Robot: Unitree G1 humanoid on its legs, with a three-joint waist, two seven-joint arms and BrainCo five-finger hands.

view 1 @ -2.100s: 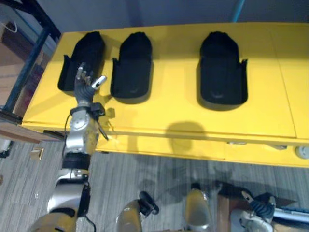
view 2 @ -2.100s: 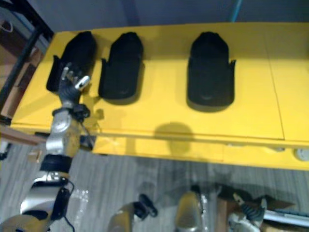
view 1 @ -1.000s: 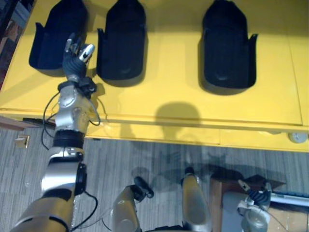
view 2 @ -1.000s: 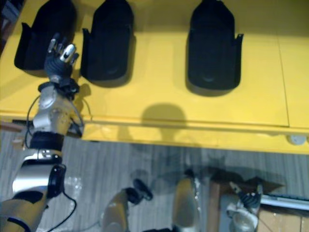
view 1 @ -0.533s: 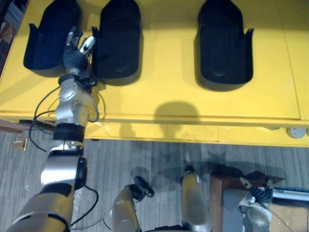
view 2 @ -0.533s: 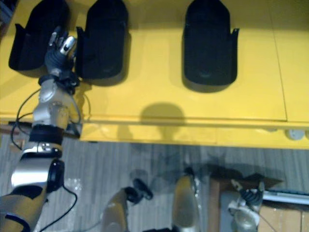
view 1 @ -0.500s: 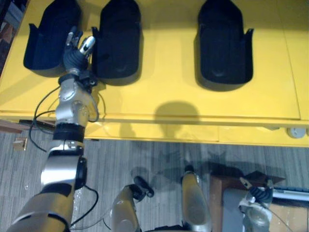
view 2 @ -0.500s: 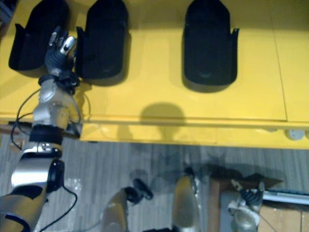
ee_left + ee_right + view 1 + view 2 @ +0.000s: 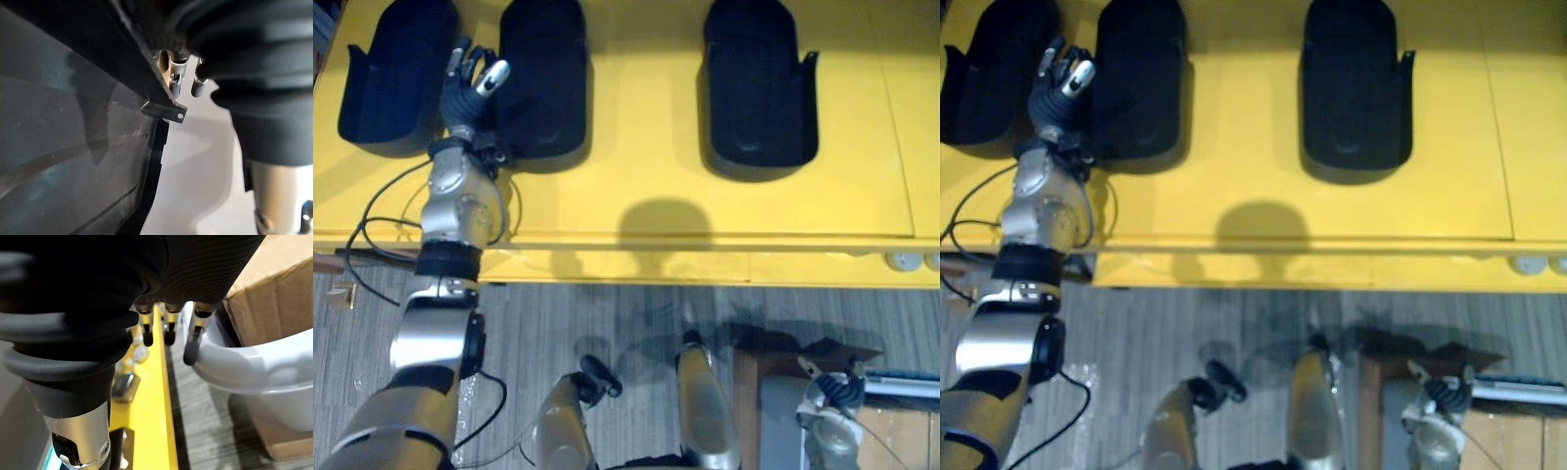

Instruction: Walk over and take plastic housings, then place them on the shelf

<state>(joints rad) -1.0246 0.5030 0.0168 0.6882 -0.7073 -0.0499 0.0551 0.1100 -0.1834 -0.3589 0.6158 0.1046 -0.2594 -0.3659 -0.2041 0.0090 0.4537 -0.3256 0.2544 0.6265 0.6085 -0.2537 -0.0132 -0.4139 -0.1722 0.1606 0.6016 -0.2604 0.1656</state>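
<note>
Left hand (image 9: pixel 470 88) has shifted beside middle housing (image 9: pixel 543 78), fingers loosely spread, holding nothing. Three housings on table (image 9: pixel 646 196). Right hand (image 9: pixel 191 338) slack.

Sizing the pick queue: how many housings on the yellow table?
3 housings. One at the left end, one beside it with the left hand between them, one apart to the right. The table runs out of view, so more may be hidden.

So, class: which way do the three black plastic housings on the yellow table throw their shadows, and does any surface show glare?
Left eye view: each black plastic housing throws a narrow shadow on the yellow table along its near edge. Left wrist view: pale sheen streaks one housing.
</note>
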